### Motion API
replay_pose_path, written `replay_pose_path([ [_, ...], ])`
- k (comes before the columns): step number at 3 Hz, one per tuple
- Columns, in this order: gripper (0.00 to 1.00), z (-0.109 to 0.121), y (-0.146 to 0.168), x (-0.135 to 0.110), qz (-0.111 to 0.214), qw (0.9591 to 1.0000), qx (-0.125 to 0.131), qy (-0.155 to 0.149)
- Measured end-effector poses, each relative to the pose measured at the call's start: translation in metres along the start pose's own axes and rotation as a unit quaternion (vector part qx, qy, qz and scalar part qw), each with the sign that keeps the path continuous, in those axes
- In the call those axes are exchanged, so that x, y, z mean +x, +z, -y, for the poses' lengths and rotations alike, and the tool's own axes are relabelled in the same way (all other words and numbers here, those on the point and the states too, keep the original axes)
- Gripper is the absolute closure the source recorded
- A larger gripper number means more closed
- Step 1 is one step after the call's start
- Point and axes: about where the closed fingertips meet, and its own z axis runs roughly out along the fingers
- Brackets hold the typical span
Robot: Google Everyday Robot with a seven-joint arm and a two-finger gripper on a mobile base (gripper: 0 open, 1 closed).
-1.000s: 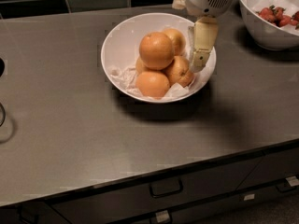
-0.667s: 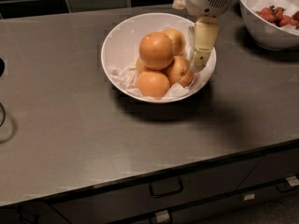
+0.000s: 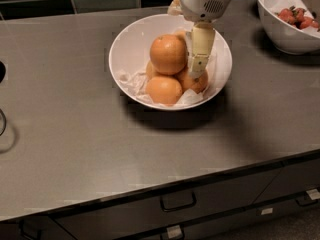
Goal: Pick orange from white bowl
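Note:
The white bowl (image 3: pixel 131 43) sits on the dark counter, lined with crumpled white paper. The orange (image 3: pixel 168 54), the largest one, rests on top of the pile in it. Smaller oranges lie below it, one at the front (image 3: pixel 164 90) and one at the right (image 3: pixel 196 82). My gripper (image 3: pixel 196 66) reaches down from the top edge into the bowl, right against the big orange's right side. Its white housing (image 3: pixel 205 1) hangs over the bowl's far rim. Part of the fruit is hidden behind the gripper.
A second white bowl with red food (image 3: pixel 290 19) stands at the back right. The counter's front edge (image 3: pixel 165 186) runs above drawers with handles (image 3: pixel 177 202). A dark tiled wall is behind the counter.
My gripper has shifted left inside the bowl, from near the right rim to the big orange's right side. The bowl and oranges have not moved.

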Motion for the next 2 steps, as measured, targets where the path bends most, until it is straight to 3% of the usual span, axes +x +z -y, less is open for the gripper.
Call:
replay_pose_path([
  [1,0.12,0.008,0.018,-0.012,0.013,0.9995,-0.018,-0.021],
  [2,0.18,0.014,0.032,-0.021,0.023,0.9984,-0.036,-0.038],
])
